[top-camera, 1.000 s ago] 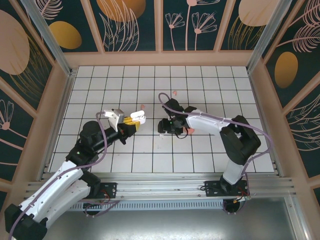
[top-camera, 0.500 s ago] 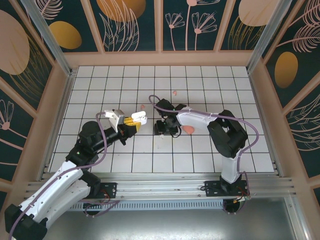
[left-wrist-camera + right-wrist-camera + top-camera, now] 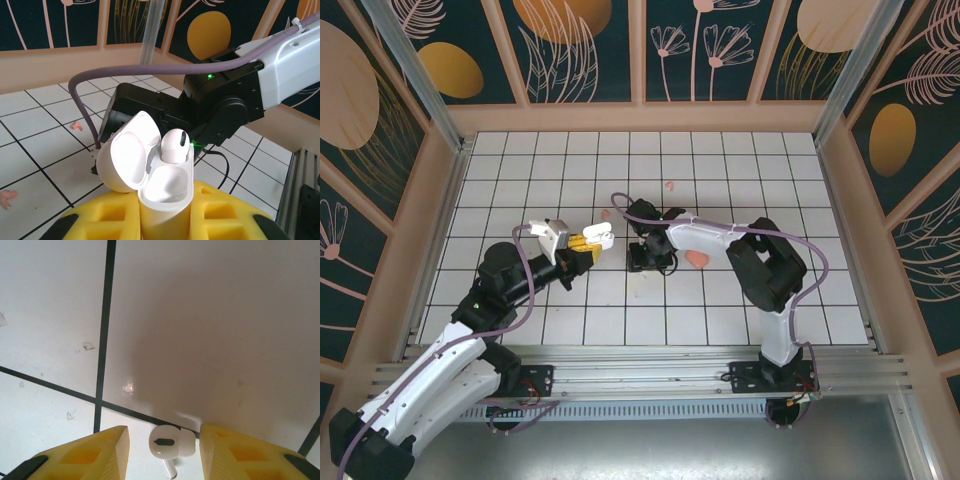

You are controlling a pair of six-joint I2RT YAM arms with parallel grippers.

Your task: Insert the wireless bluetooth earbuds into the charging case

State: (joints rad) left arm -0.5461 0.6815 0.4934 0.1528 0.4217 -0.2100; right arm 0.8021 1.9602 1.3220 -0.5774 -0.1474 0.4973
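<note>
Closing on the loose white earbud (image 3: 169, 442) lying on the tile, right gripper (image 3: 164, 440) has slid left since the earlier frame; fingers narrower but apart, straddling it, no contact. Left gripper (image 3: 165, 222) is clamped on the open charging case (image 3: 167, 182), seated earbud (image 3: 173, 145) already in. Pick looks imminent.

Bright, even light from above, with sharp focus. Close up, a broad soft shadow and a small glare spot lie on the white bench (image 3: 50, 290).

Tiled table (image 3: 520, 180); on it 2 pink earbuds (image 3: 669, 185), pink case (image 3: 697, 259), white earbud (image 3: 167, 442).
</note>
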